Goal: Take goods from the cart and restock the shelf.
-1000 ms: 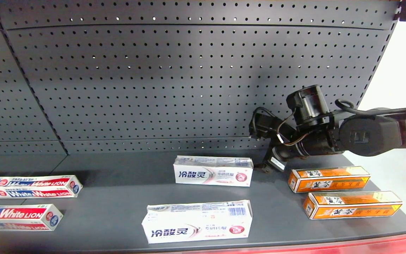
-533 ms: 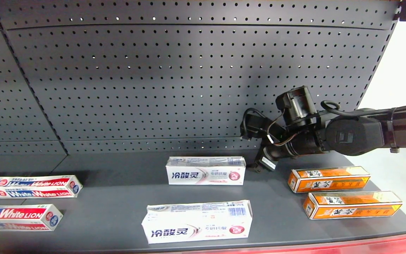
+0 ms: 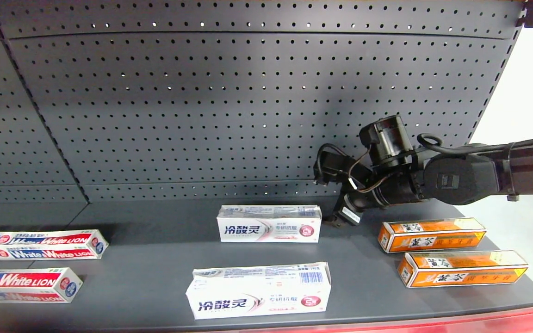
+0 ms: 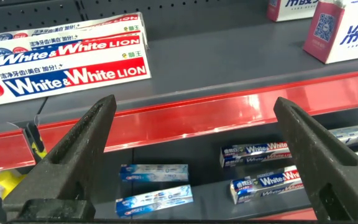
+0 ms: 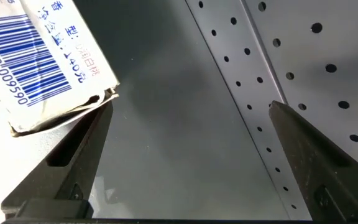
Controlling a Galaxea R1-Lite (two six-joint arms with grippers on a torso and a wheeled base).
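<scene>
A white toothpaste box [image 3: 269,224] lies at the back of the dark shelf board [image 3: 155,259]. My right gripper [image 3: 340,216] sits low at that box's right end, close to the pegboard. In the right wrist view the right gripper [image 5: 188,118] is open, and the box's barcode end [image 5: 36,56] rests against one finger [image 5: 79,162], with nothing between the fingers. A second, larger white box [image 3: 258,290] lies near the shelf's front. My left gripper [image 4: 196,106] is open and holds nothing, in front of the shelf's red edge [image 4: 197,121].
Two orange boxes [image 3: 432,234] [image 3: 462,268] lie to the right of my right gripper. Two white-and-red boxes [image 3: 40,244] [image 3: 21,284] lie at the left. The pegboard wall [image 3: 201,115] stands right behind. More boxes [image 4: 154,190] lie on the shelf below.
My right arm has moved left along the back of the shelf, and the back white box has slid left with it. The other boxes have not moved.
</scene>
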